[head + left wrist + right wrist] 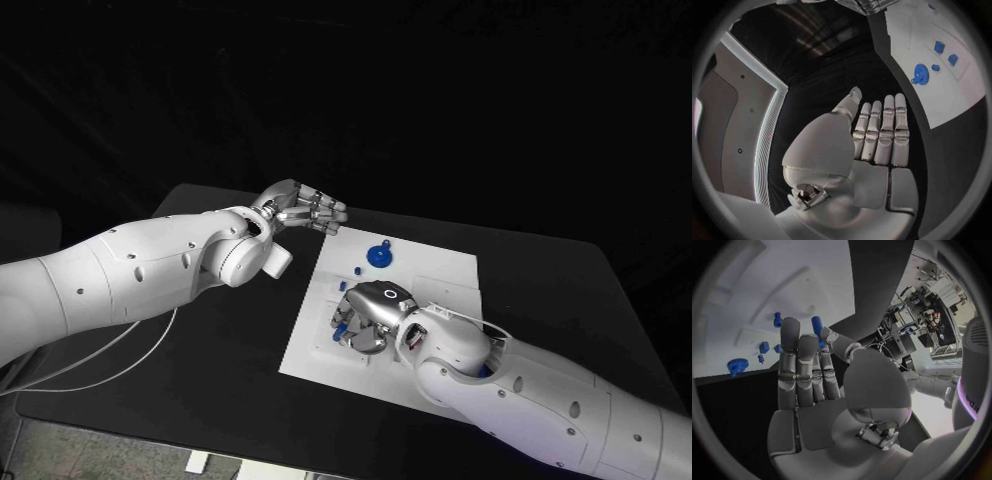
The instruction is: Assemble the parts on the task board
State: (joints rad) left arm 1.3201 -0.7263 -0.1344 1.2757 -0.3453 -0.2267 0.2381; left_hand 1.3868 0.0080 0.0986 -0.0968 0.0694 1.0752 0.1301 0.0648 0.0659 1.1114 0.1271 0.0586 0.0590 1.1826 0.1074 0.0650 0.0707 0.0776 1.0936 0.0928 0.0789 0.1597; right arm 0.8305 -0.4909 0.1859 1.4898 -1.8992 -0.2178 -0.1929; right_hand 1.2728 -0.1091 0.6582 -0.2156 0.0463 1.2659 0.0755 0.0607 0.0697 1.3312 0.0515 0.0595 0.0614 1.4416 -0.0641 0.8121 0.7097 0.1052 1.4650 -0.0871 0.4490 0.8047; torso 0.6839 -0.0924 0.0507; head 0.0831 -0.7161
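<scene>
The white task board [433, 265] lies in the middle of the black table. A blue gear [378, 257] stands on its far part, also seen as the gear [921, 74] and the gear [737, 365]. My right hand [372, 315] hangs over the board's middle, fingers pointing down at it. A blue peg [817, 325] sits between its thumb and a fingertip, seemingly pinched. Small blue parts [764, 347] lie on the board beyond the fingers. My left hand [299, 212] hovers off the board's far left corner, fingers straight and holding nothing; its palm [879, 145] is bare.
Two square blue parts [939, 47] and a small one [935, 67] lie near the gear. Bare black table [216, 330] stretches to the left of the board. A white cable [101, 370] trails over the table's left edge.
</scene>
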